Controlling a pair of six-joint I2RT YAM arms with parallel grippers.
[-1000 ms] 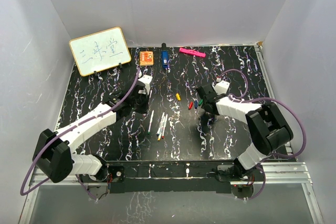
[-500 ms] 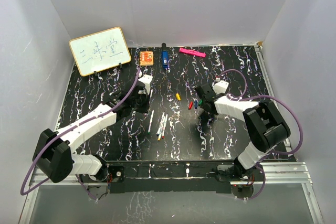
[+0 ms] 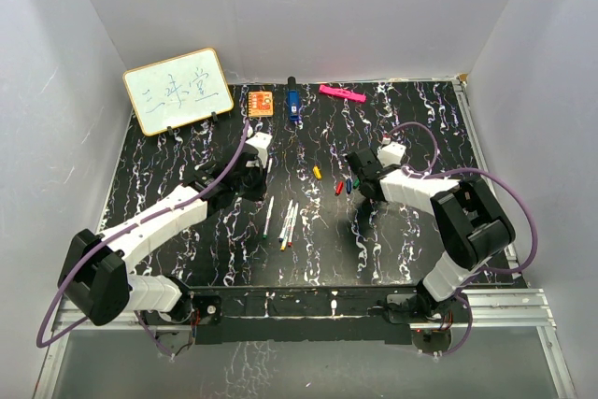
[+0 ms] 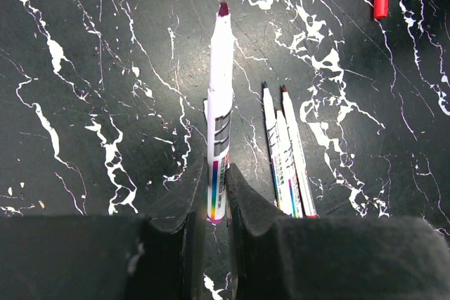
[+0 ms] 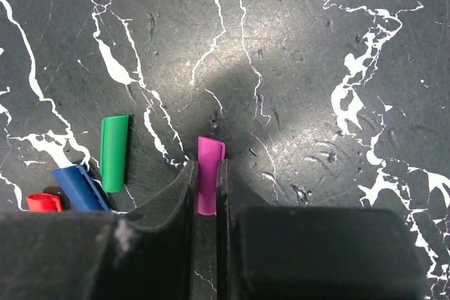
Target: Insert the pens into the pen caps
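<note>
In the left wrist view my left gripper [image 4: 216,180] is shut on the rear end of a white pen [image 4: 220,89] with a dark purple tip that points away. Three more white pens [image 4: 285,152] lie side by side just to its right. In the right wrist view my right gripper [image 5: 205,173] is shut on a magenta-purple cap [image 5: 209,163], low over the table. Green [image 5: 114,152], blue [image 5: 79,189] and red [image 5: 43,202] caps lie to its left. The top view shows the left gripper [image 3: 256,173], the right gripper [image 3: 360,180], the yellow cap [image 3: 316,172] and the loose pens [image 3: 288,223].
A small whiteboard [image 3: 177,91] stands at the back left. An orange square [image 3: 261,102], a chunky blue object [image 3: 292,105] and a pink bar [image 3: 342,93] lie along the back edge. White walls close in on the black marbled table [image 3: 187,147] on three sides.
My right gripper has shifted slightly left and away, staying by the caps. My left arm has barely moved.
</note>
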